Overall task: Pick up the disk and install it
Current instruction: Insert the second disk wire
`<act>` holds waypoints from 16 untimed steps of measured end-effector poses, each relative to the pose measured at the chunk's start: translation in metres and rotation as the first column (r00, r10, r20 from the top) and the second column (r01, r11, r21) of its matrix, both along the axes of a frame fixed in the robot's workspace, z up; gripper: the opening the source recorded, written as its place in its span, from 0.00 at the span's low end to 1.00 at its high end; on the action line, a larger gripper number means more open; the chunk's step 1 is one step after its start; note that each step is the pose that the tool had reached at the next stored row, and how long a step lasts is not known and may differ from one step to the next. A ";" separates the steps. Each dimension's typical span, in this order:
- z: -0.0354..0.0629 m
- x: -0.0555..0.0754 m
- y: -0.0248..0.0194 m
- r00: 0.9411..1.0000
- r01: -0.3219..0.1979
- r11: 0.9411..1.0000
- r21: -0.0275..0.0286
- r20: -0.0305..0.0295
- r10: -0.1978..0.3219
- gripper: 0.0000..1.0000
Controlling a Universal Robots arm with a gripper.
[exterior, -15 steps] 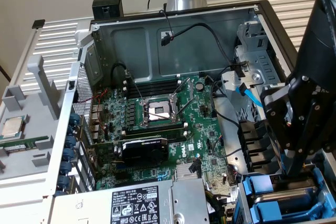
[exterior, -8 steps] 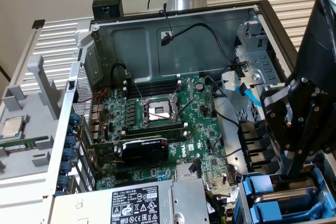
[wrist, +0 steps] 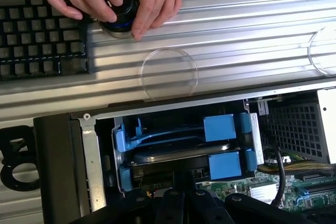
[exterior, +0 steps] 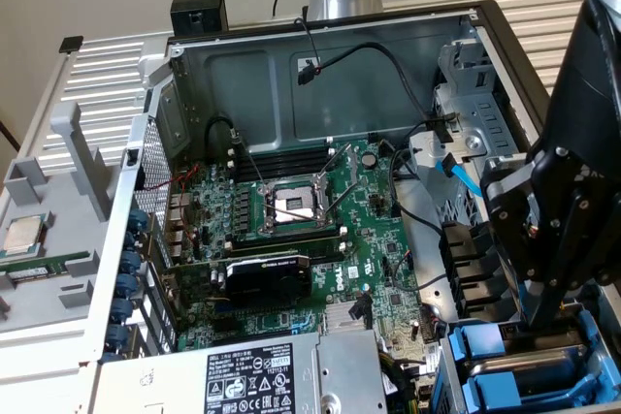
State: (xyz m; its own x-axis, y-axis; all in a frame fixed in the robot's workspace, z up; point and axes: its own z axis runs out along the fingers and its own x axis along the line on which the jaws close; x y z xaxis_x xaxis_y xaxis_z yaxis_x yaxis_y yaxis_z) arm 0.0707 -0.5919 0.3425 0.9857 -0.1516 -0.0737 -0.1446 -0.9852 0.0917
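Note:
The disk [wrist: 173,153] lies in the drive bay at a corner of the open computer case, its silver-grey edge showing between bright blue carrier frames [wrist: 220,127]. In the exterior view the disk [exterior: 543,367] and a blue carrier [exterior: 485,346] sit at the lower right, under the black arm. My gripper [exterior: 543,322] reaches down onto that bay. In the wrist view my gripper [wrist: 181,184] is dark and shut, right at the disk's near edge. I cannot tell whether it grips the disk or only rests against it.
The motherboard with its processor socket [exterior: 291,206], a graphics card [exterior: 267,273] and the power supply [exterior: 252,380] fill the case. Black cables [exterior: 427,230] run near the bay. A person's hands [wrist: 152,3] hold a black knob [wrist: 119,11] beside a keyboard [wrist: 37,35].

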 end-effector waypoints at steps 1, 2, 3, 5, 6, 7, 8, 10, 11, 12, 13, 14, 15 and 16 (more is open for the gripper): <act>-0.0003 0.000 0.0001 1.000 0.000 1.000 0.000 0.000 0.000 0.11; -0.0005 0.000 0.0002 1.000 0.000 1.000 0.000 0.000 0.000 0.11; -0.0008 0.000 0.0003 1.000 0.000 1.000 0.000 0.001 0.000 0.11; -0.0014 0.000 0.0005 1.000 -0.001 1.000 0.000 0.001 0.001 0.11; -0.0016 0.000 0.0008 1.000 -0.001 1.000 0.000 0.002 0.001 0.11; -0.0019 0.000 0.0010 1.000 -0.001 1.000 0.000 0.002 0.001 0.11; -0.0021 0.000 0.0011 1.000 -0.001 1.000 0.000 0.003 0.001 0.11; -0.0026 0.000 0.0014 1.000 -0.001 1.000 0.000 0.003 0.001 0.11; -0.0029 0.000 0.0015 1.000 -0.001 1.000 0.000 0.004 0.001 0.11; -0.0031 0.000 0.0015 1.000 -0.001 1.000 -0.001 0.004 0.001 0.11; -0.0032 0.000 0.0015 1.000 -0.001 1.000 -0.001 0.004 0.001 0.11; -0.0034 0.000 0.0015 1.000 -0.001 1.000 -0.001 0.004 0.001 0.11; -0.0036 0.000 0.0015 1.000 -0.002 1.000 0.000 0.004 0.002 0.11; -0.0037 0.000 0.0015 1.000 -0.001 1.000 0.000 0.004 0.001 0.11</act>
State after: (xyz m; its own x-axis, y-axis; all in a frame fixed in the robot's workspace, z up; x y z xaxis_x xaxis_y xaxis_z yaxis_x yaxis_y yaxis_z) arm 0.0705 -0.5904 0.3388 0.9862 -0.1501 -0.0696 -0.1436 -0.9854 0.0913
